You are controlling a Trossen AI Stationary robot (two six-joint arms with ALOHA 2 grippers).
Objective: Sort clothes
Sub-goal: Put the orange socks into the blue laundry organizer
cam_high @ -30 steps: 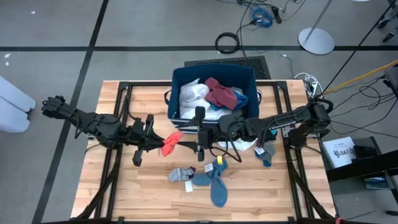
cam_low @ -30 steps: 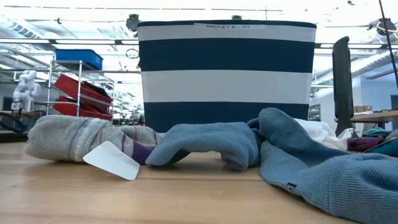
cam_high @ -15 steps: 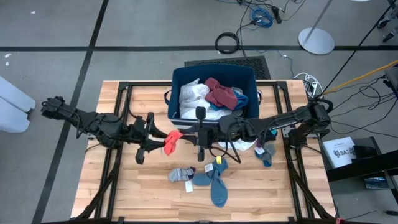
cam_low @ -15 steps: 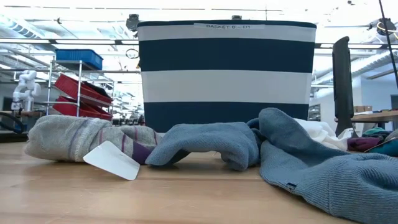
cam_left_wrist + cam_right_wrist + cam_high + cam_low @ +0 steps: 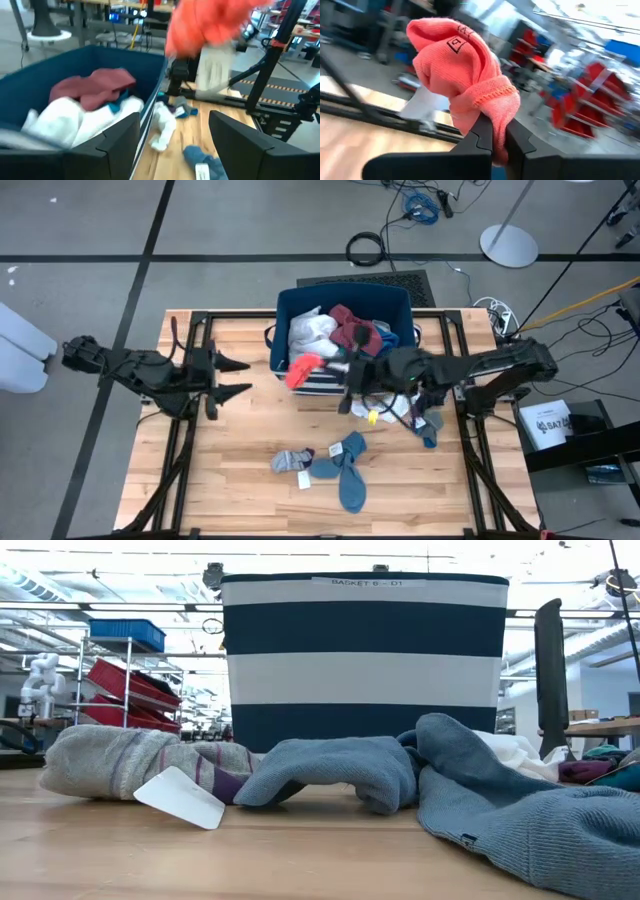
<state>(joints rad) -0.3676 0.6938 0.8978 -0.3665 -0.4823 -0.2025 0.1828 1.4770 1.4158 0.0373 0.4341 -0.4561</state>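
Hanging over the front left corner of the navy striped bin (image 5: 345, 330), the orange-red sock (image 5: 303, 368) is pinched in the right gripper (image 5: 345, 370), whose fingers (image 5: 485, 137) are clamped tight on the sock's cuff, the rest bunched above them. Inside the bin lie a white garment (image 5: 310, 335) toward its left side and a maroon piece (image 5: 352, 328) toward its right, with a bit of teal fabric (image 5: 117, 102) between them. Just in front of the bin, at its right corner, a white cloth (image 5: 400, 410) and a small teal sock (image 5: 428, 425) lie on the wooden table (image 5: 230, 470). Farther in front of the bin, well apart from it, a grey striped sock (image 5: 290, 461) with a white tag (image 5: 180, 797) touches two blue socks (image 5: 345, 470) that overlap each other. The left gripper (image 5: 238, 377) hovers to the left of the bin, well apart from the sock, its fingers spread wide and holding nothing.
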